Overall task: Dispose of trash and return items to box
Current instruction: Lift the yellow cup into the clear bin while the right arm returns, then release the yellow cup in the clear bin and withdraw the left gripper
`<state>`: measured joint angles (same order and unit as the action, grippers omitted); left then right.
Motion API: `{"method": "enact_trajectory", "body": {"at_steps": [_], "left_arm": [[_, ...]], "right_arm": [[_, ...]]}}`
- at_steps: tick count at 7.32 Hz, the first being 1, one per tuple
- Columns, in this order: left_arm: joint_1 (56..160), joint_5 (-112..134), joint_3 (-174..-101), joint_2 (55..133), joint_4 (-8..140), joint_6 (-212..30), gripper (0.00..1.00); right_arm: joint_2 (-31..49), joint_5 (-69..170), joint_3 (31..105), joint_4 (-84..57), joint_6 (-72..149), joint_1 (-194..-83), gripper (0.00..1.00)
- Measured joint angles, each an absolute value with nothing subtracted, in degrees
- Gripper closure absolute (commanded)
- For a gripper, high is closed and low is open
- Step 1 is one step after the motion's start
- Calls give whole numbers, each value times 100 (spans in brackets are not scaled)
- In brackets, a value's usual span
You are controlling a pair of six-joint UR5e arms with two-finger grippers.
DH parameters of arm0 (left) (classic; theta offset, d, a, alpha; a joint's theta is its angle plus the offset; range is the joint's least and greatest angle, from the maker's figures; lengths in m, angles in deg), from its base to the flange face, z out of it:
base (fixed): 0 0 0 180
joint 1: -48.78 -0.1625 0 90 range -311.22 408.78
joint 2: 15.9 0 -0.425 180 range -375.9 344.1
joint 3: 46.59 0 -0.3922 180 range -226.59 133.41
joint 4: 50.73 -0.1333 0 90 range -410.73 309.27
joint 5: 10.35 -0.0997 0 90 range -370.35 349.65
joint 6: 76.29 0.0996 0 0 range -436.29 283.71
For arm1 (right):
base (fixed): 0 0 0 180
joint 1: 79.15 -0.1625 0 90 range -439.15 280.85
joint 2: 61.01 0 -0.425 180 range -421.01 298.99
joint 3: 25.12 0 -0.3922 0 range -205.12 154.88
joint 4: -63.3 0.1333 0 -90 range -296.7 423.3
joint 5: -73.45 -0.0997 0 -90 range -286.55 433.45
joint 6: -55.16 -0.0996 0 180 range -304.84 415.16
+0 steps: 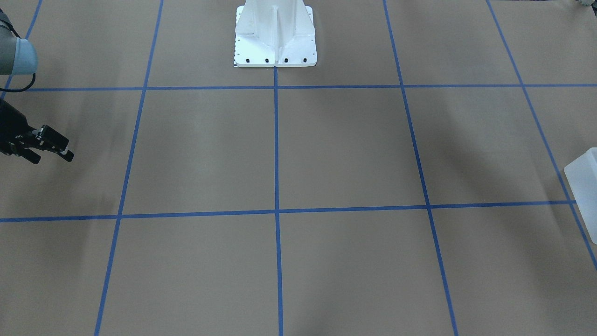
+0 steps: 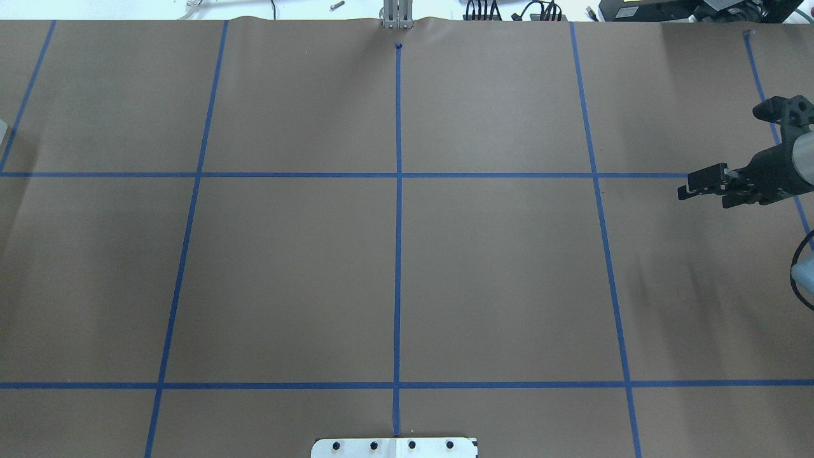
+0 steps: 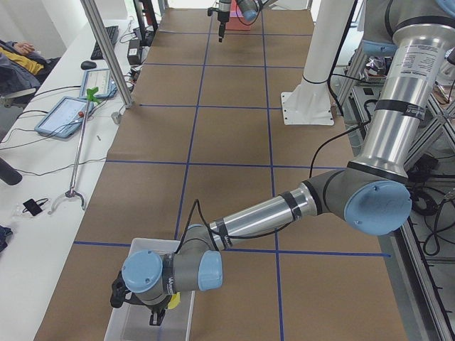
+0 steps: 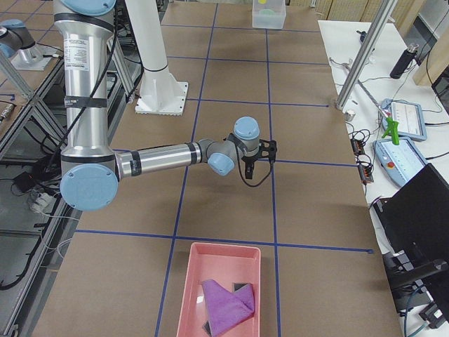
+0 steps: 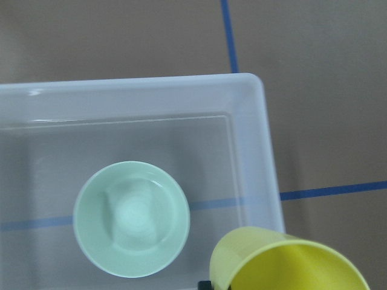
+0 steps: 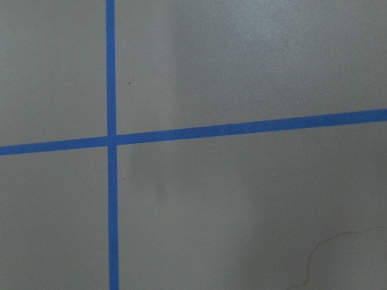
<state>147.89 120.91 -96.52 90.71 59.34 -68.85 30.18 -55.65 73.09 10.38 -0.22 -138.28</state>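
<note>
**Item 1 – yellow cup** [image 5: 284, 261]. An item for the box. It sits tilted and close under the left wrist camera, over the near corner of the box. The side view shows a spot of yellow right at the left gripper [image 3: 142, 311]. Probably carried, but whether the jaws are clamped on it cannot be told.

**Item 2 – box** [image 5: 269, 151]. Translucent white, at the table's end on the robot's left. It holds one pale green bowl [image 5: 131, 219], upright and apart from the walls.

**Item 3 – right gripper** [image 1: 52, 157]. It hangs over bare brown table [image 2: 286, 273], well apart from the box. The jaws stand apart with nothing between them.

**Item 4 – pink tray** [image 4: 184, 291]. At the opposite end of the table, holding a purple cloth [image 4: 228, 309] – possibly the disposal point, though that is not certain.

**Step in hand (judged):** returning the items to the box, with the cup at the left gripper and the bowl staying in the box.

**Next move calls for:** lowering the cup into the box without nudging the bowl, then letting it go.
</note>
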Motion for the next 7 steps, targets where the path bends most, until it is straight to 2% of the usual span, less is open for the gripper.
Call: {"method": "enact_trajectory", "body": {"at_steps": [7], "left_arm": [[14797, 12007, -8696, 9139, 7285, -9073, 100]], "right_arm": [[3013, -5523, 7331, 1048, -30, -13783, 0]]}}
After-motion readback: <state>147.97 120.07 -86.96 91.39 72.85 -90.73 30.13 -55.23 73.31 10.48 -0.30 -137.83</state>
